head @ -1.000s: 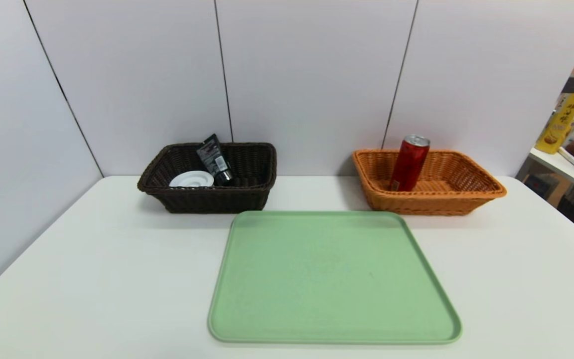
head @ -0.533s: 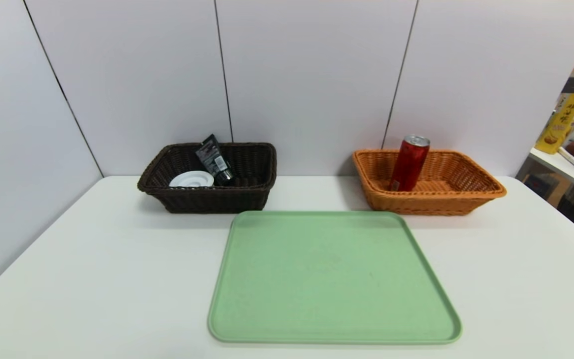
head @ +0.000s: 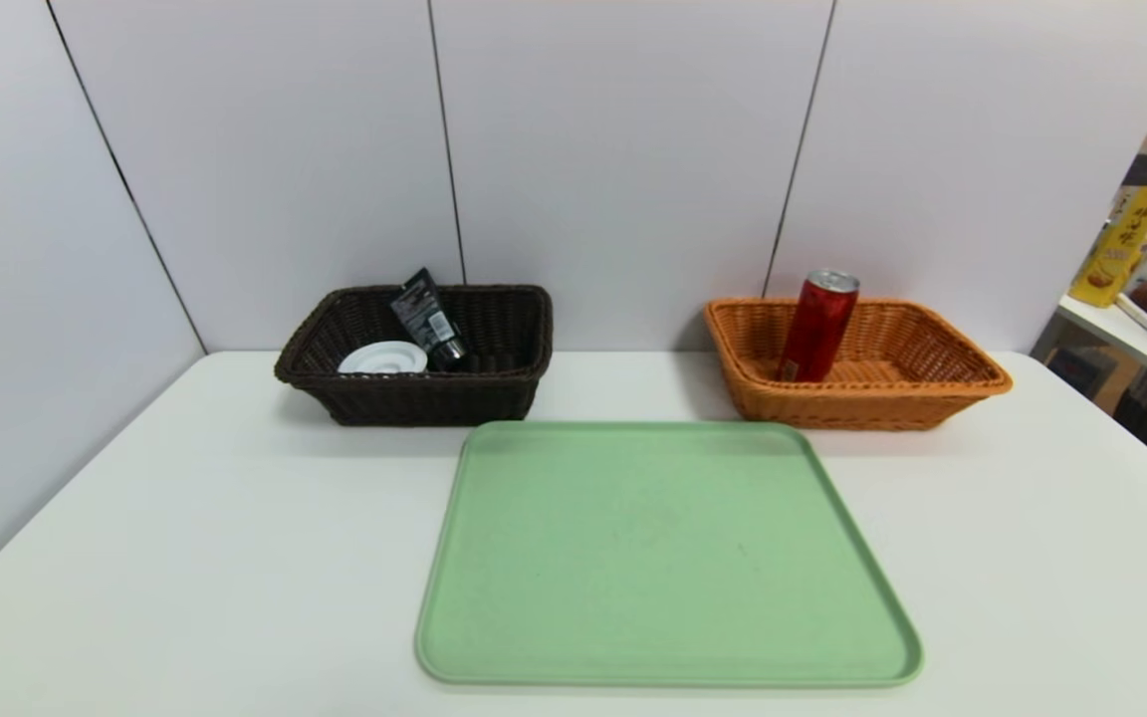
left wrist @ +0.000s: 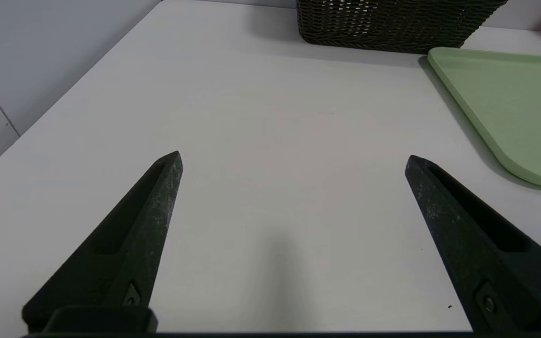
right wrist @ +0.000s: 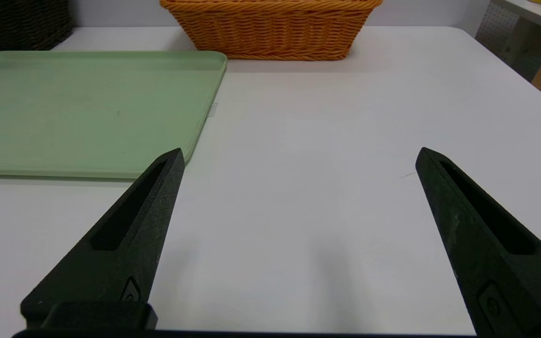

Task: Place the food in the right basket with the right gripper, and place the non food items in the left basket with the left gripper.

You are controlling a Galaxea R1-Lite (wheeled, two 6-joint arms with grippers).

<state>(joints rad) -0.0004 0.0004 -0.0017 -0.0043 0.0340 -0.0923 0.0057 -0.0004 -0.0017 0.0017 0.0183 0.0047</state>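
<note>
The red can (head: pixel 817 326) leans inside the orange right basket (head: pixel 932 383) at the back right. In the dark brown left basket (head: pixel 414 398) at the back left lie the black tube (head: pixel 428 317) and the white roll (head: pixel 382 358). Neither arm shows in the head view. My left gripper (left wrist: pixel 293 157) hangs open over bare table near the front left, with the dark basket (left wrist: pixel 392 28) far ahead. My right gripper (right wrist: pixel 299 154) is open over bare table at the front right, with the orange basket (right wrist: pixel 270 33) ahead. Nothing is between either pair of fingers.
An empty green tray (head: pixel 663 558) lies in the middle of the white table (head: pixel 185 558), its corners showing as the tray (left wrist: pixel 510 98) and the tray (right wrist: pixel 82 108) in the wrist views. Grey wall panels stand behind the baskets. A side table with boxes (head: pixel 1126 244) stands at the far right.
</note>
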